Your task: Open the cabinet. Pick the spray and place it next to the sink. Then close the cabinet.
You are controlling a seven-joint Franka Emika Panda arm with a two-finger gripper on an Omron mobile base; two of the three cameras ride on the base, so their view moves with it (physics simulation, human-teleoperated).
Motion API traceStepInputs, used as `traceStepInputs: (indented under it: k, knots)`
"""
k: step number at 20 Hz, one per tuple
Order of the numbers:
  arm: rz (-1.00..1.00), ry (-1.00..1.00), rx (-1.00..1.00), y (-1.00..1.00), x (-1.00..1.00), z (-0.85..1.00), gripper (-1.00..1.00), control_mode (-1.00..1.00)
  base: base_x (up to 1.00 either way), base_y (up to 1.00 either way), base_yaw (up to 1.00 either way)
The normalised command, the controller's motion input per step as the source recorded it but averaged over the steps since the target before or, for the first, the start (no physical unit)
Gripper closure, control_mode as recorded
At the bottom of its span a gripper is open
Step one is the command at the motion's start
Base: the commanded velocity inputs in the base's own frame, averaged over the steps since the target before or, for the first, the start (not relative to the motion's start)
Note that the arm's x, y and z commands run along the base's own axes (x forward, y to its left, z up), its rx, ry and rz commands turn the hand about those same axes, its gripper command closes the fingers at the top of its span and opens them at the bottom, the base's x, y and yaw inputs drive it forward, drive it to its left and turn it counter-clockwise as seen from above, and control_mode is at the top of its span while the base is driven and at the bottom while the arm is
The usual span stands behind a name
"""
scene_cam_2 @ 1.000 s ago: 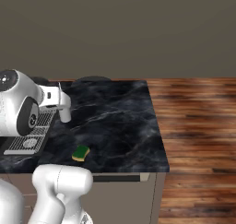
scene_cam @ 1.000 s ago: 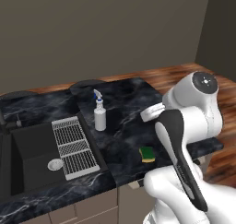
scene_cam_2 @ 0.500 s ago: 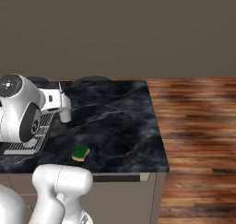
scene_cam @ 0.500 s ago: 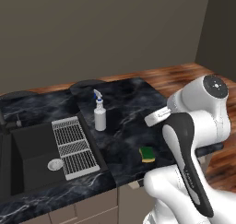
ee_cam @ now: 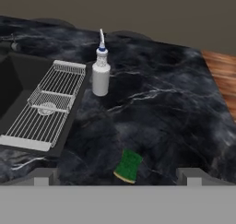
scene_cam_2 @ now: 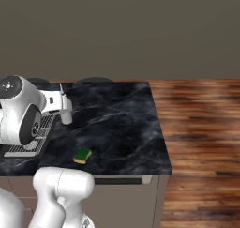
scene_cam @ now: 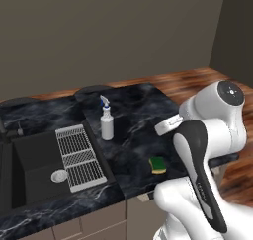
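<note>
My hand (ee_cam: 118, 184) hangs above the front of the dark marble desk (ee_cam: 175, 112), its two tips spread wide apart with nothing between them. The spray (ee_cam: 101, 71) stands upright on the desk just beside the sink (scene_cam: 29, 162), close to the sink's edge where the wire rack (ee_cam: 48, 103) lies in the basin. I judge that placement deliberate: upright so the nozzle stays clear and the bottle cannot roll, and near the basin because the task asks for it next to the sink. From the left base view the spray (scene_cam: 106, 123) stands free, apart from everything else; in the right base view my own arm partly hides it. A green sponge (ee_cam: 128, 165) lies flat on the desk near the front edge, well apart from the bottle and below my hand. With the bottle set down and my hand empty, I reckon what is left is closing the cabinet, which lies outside these views
</note>
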Motion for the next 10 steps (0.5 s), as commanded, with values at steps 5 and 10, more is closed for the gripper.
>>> traceStepInputs:
  k: [5, 10]
  knots:
    - [0.00, 0.00, 0.00, 0.00, 0.00, 0.00, -1.00, 1.00, -0.98, -0.14, -0.07]
    - [0.00, 0.00, 0.00, 0.00, 0.00, 0.00, -1.00, 1.00, -0.81, -0.04, -0.20]
